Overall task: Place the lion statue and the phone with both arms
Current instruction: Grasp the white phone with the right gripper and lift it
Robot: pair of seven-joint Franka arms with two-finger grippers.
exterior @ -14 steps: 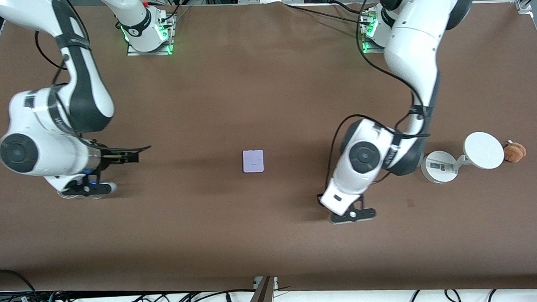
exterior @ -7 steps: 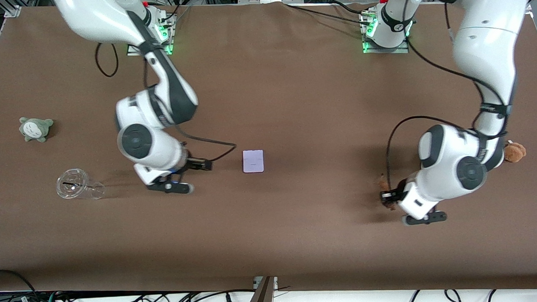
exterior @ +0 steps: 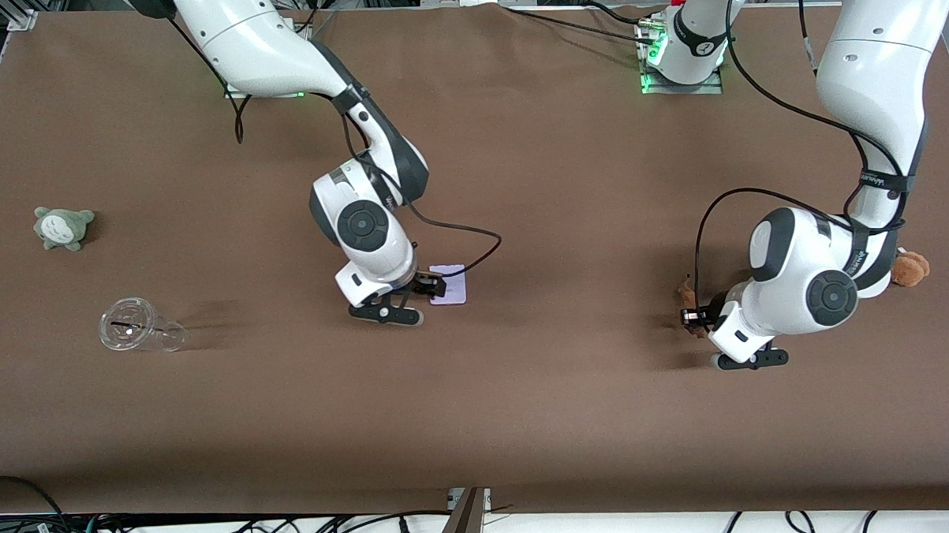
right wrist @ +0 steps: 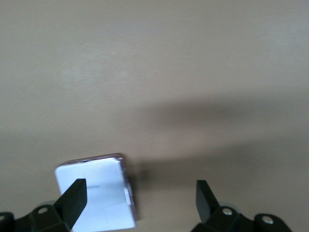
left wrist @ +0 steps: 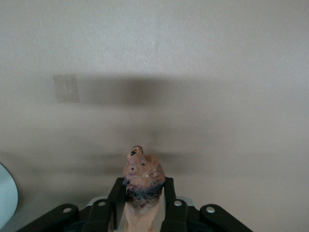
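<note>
Although the right hand (exterior: pixel 432 286) is spread wide at the phone (exterior: pixel 451 284), only one finger (right wrist: pixel 72 200) overlaps the slab in the right wrist view, while the other finger stands well clear over bare counter (exterior: pixel 526 391). The phone lies flat on the counter, partly under this hand, and nothing is gripped yet. A miss is judged likely if the fingers are closed as they stand: the phone is off-centre between them, so it could be pushed or spun on the counter instead of being caught. A flat, thin slab also gives little edge for a pinch, so a slip is to be expected.

The phone is nearly square; no clear long axis can be made out, and its edges are seen roughly square to the counter's edges in the front view.

The lion statue (left wrist: pixel 143 186) is clamped at the body between the closed fingers of the left hand (exterior: pixel 691 316), held low over the counter, with a brown plush (exterior: pixel 910 268) near that arm. Its long axis runs roughly level, crosswise to the fingers, head out to one side. With so small a hold, tilting or dropping on release is judged possible.
</note>
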